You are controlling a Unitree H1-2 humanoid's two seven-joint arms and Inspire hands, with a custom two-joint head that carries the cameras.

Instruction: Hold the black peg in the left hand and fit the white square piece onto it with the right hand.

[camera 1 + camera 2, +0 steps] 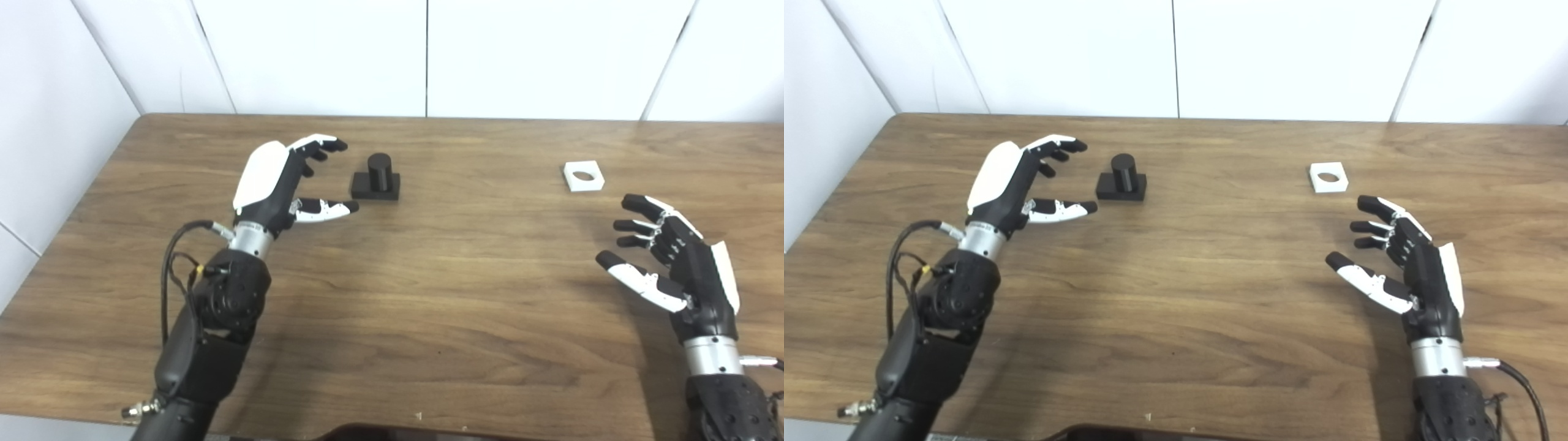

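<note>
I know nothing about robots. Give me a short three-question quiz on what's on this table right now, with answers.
1. True or false: the left robot hand already holds the black peg.
2. Which lies nearer the right robot hand: A) the peg, B) the white square piece?
3. Fill in: the white piece has a round ____ in its middle.

Key: 1. False: it is open beside the peg, not touching it. 2. B. 3. hole.
</note>
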